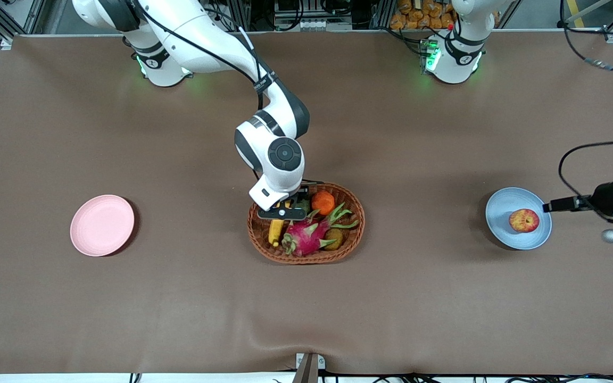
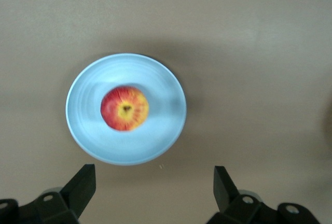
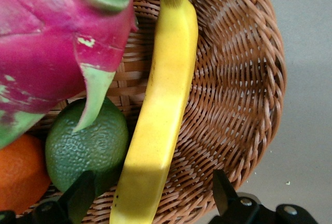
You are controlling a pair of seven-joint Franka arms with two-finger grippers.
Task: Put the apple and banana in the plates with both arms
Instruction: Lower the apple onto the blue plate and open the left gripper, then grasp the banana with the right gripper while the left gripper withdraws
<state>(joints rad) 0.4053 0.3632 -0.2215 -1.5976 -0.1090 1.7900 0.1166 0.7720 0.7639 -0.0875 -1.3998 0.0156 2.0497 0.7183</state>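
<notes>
The apple sits in the light blue plate at the left arm's end of the desk, roughly in the plate's middle with its stem dimple facing up. The left gripper hangs above the desk just beside that plate, its fingers spread wide and holding nothing; in the left wrist view both black fingertips show clear of the plate's rim.

The banana lies in the brown wicker basket at the middle of the desk, along the basket wall that faces the right arm's end. Beside it in the basket are a pink dragon fruit, an orange, a bumpy green fruit and, nearer the front camera, a small brownish fruit that may be a kiwi, though it is half hidden.

The right gripper is down over the basket, straddling the banana's end with its fingers open, one on each side of the fruit and not closed on it.

The pink plate lies alone toward the right arm's end of the desk, well apart from the basket.
</notes>
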